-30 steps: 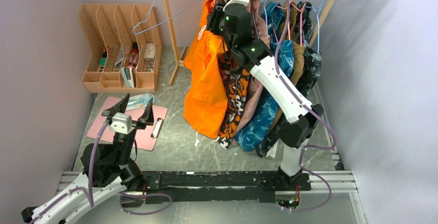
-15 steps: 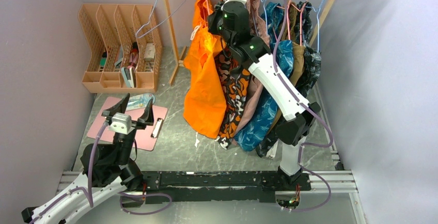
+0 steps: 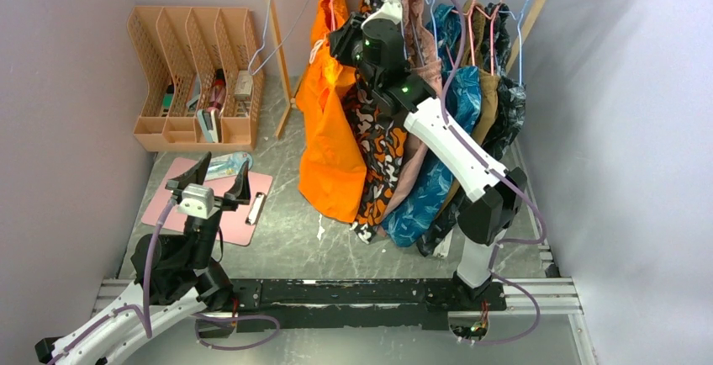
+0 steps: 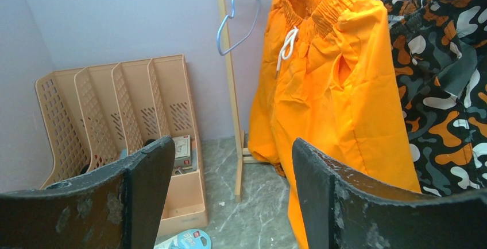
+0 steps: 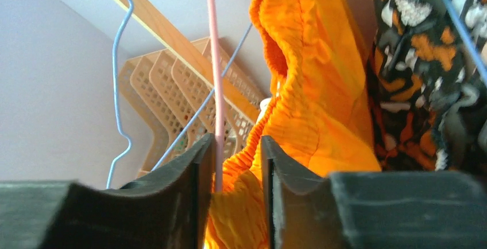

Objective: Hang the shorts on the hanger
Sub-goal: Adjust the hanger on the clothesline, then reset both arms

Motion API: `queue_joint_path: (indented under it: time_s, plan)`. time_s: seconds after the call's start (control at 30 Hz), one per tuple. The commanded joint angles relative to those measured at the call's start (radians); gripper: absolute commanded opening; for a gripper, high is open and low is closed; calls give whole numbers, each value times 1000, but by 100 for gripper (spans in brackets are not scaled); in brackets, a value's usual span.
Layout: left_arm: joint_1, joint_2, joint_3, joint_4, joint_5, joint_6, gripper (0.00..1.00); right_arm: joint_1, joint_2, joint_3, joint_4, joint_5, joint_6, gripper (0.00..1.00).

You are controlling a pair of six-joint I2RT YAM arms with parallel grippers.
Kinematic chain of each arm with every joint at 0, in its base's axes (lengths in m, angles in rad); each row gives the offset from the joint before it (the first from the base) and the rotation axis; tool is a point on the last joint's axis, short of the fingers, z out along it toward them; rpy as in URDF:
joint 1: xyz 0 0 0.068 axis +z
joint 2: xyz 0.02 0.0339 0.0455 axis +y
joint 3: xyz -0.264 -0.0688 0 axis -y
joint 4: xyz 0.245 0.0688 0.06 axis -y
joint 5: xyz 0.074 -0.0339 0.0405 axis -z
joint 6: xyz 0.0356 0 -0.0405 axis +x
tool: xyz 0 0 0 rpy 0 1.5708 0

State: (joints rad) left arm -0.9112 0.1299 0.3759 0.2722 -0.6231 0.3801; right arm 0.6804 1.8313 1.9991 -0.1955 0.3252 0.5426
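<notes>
Hovering at 8 o'clock over a pink clipboard [image 3: 181, 205], the left tool [image 3: 225, 161] stands wide apart. A tan file rack [image 3: 192, 71] at 10 o'clock holds small items. A light-blue hanger [image 3: 273, 20] dangles beside the shorts [image 3: 328, 138], which hang at 12 o'clock on the hanger [image 5: 215, 88], a patterned garment [image 3: 382, 146] touching at their 3 o'clock. The right tool [image 5: 236, 157] straddles wire and waistband; whether it pinches, I cannot tell. Grey marbled counter [image 3: 286, 247], lilac walls.

We see the shorts [image 3: 332, 142] as thin, smooth orange cloth with a faint sheen; the waistband is puckered and the drawstring [image 4: 287, 45] is white woven cord. The hanger [image 5: 215, 77] is slim pink wire, glossy-coated. The post [image 4: 229, 88] is bare pale wood. The tray [image 4: 115, 105] is matt perforated plastic. The surface [image 3: 286, 247] looks like polished grey stone. The left gripper [image 4: 232, 146] has matt black fingers [image 4: 143, 191], scuffed whitish.
</notes>
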Motion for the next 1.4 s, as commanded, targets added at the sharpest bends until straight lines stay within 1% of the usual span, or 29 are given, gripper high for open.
queue_joint_path:
  time_s: [0.0,0.13,0.17,0.3,0.37,0.47,0.57,0.63,0.77,0.8,0.87,0.9,0.93,1.03,1.1,1.13,1.23,1.3,1.37]
  plan:
    - [5,-9,-10,12,6,-7,79,4,-73,-72,-15,-25,12,48]
    - [5,-3,-11,10,4,-9,79,4,-161,-128,-16,-42,-44,75]
    - [6,0,-10,11,7,-10,79,3,-179,-126,-33,-50,-68,80]
    - [6,24,-5,0,8,-17,80,4,-238,-88,-148,-97,-136,83]
    - [5,42,0,-8,1,-22,81,4,-294,-131,-166,-138,-174,83]
    - [6,101,33,-44,-14,-47,83,4,-400,-238,-170,-212,-243,83]
    - [7,201,109,-139,-30,-158,84,4,-495,-333,-201,-317,-327,81]
    - [8,281,180,-264,-30,-310,86,4,-556,-408,-213,-344,-353,81]
    - [8,449,324,-547,-14,-640,89,5,-718,-621,-150,-320,-357,83]
    - [9,480,347,-597,-2,-704,90,4,-756,-672,-117,-300,-348,84]
    - [10,513,369,-643,37,-801,92,4,-834,-775,-29,-232,-297,86]
    - [10,517,374,-642,60,-820,92,4,-866,-817,15,-205,-278,98]
    - [12,517,376,-635,77,-823,93,4,-896,-849,53,-179,-266,100]
    - [35,510,389,-617,86,-786,97,5,-941,-876,104,-118,-259,100]
    - [97,524,403,-601,127,-759,100,5,-947,-872,113,-66,-257,100]
    - [149,541,414,-598,184,-724,100,5,-948,-873,114,-48,-266,100]
    - [383,635,457,-611,438,-725,99,32,-956,-903,144,33,-299,100]
    - [545,687,455,-599,636,-737,98,46,-970,-929,164,55,-319,100]
    - [701,716,432,-568,790,-792,98,51,-986,-946,166,52,-320,100]
